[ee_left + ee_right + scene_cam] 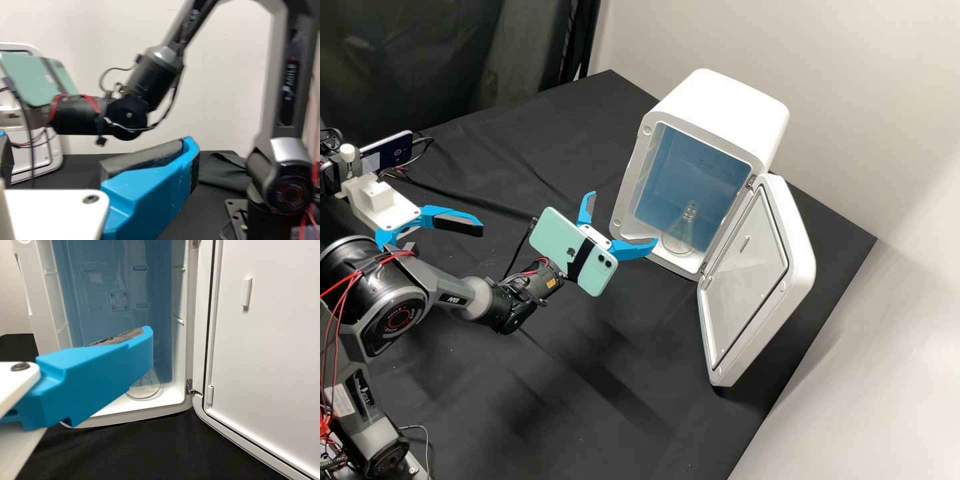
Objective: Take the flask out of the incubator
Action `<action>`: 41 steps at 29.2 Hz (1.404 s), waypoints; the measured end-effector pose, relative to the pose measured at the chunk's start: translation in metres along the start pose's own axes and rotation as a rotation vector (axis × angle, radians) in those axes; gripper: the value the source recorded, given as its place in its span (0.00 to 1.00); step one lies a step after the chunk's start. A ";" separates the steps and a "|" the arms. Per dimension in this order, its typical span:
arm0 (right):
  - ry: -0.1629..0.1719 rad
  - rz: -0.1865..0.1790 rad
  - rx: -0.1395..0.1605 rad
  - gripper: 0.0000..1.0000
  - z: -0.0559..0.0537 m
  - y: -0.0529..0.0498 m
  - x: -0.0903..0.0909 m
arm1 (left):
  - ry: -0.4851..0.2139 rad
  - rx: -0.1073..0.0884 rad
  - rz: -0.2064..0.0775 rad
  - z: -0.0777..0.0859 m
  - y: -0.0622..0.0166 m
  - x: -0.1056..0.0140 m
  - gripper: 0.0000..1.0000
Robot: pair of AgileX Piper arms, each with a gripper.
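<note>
The flask (683,230) is stood upright, neck up, on the floor inside the incubator (720,107), with the door (757,267) swung wide open. The right tool (611,229) is spread wide with nothing held, right at the front lip of the opening, so the flask lies straight ahead and deeper in. A level reach is probably needed. The left tool (440,223) is parked well back, clearly farther; it's spread open.

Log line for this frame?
flask upright in incubator | door open | right tool open at opening | left tool open, away
</note>
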 end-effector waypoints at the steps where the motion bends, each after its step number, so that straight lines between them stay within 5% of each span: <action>1: 0.000 0.000 0.000 1.00 0.000 0.000 0.000 | -0.008 -0.010 -0.002 0.000 -0.0015 0.000 1.00; 5: 0.000 0.000 0.000 1.00 0.000 0.000 0.000 | -0.030 -0.037 -0.018 -0.001 -0.0032 0.001 1.00; 41: 0.000 0.000 0.000 1.00 0.000 0.000 0.000 | -0.055 -0.020 -0.028 0.000 -0.0038 0.000 1.00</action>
